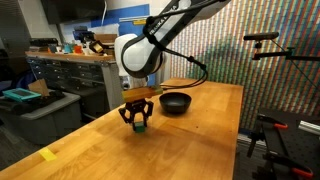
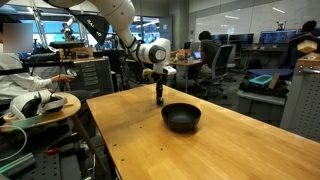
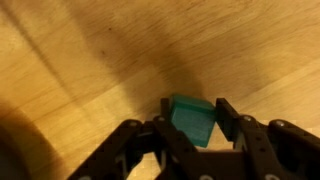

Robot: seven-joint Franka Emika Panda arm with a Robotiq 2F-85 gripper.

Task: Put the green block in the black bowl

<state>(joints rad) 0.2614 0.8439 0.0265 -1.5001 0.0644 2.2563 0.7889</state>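
Note:
The green block [image 3: 190, 120] is a small dark green cube sitting between my gripper's [image 3: 190, 118] two black fingers, which press on its left and right sides. In an exterior view the gripper [image 1: 138, 120] points straight down at the wooden table with the block [image 1: 141, 126] at its tips, at or just above the surface. The black bowl [image 1: 175, 103] stands empty on the table a short way beyond the gripper. In the other exterior view the gripper [image 2: 158, 97] is behind and left of the bowl [image 2: 181, 118]; the block is too small to make out there.
A flat yellow scrap [image 1: 47, 154] lies near the table's front corner. The wooden table [image 1: 200, 140] ends close beside the bowl. Workbenches with clutter [image 1: 70, 50] and a stand [image 1: 270, 45] surround the table.

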